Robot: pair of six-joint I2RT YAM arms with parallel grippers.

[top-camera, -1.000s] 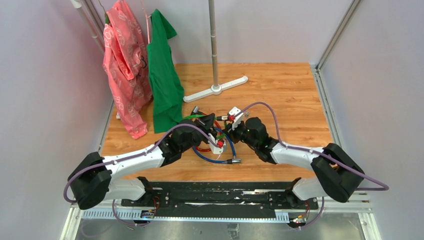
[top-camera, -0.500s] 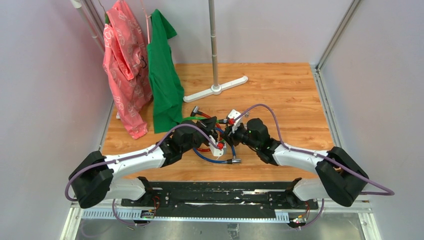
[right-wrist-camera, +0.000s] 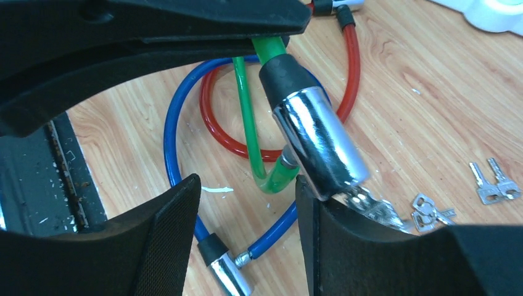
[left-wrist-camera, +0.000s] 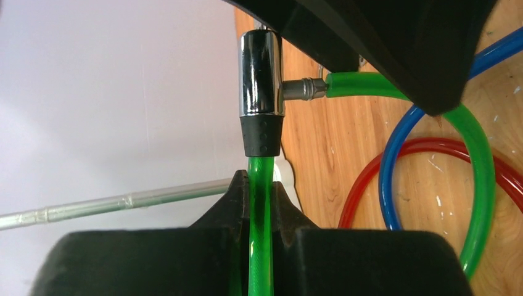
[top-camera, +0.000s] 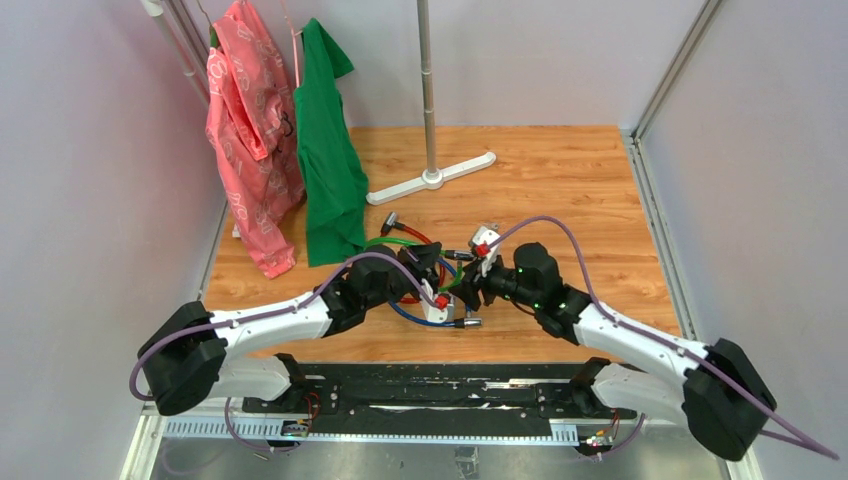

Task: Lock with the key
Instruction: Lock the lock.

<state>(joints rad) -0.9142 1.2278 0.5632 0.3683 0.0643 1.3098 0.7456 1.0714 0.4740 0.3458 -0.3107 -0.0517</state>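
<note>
**A:** ok so where's the key (right-wrist-camera: 369,205) at?

**B:** It's sticking out of the low end of the shiny lock barrel (right-wrist-camera: 314,145), right at the edge of one finger of the right gripper (right-wrist-camera: 247,182). I honestly can't tell if that finger touches it. The jaws there are spread wide with nothing between them.

**A:** and the other arm?

**B:** The left gripper (left-wrist-camera: 260,188) is clamped tight on the green cable (left-wrist-camera: 259,166), just below the barrel's black collar. The barrel is tilted in the right wrist view. The cable's metal plug sits in the barrel's side.

**A:** what else is around?

**B:** The red cable (right-wrist-camera: 351,68) and the blue cable (right-wrist-camera: 169,148) lie looped on the wooden table (right-wrist-camera: 432,92) underneath. The spare keys (right-wrist-camera: 432,213) lie loose just beside the barrel's tip, with two more a bit further out. Way back on the left, a pink garment (top-camera: 245,130) and a green shirt (top-camera: 325,150) hang near a stand pole (top-camera: 428,90).
</note>
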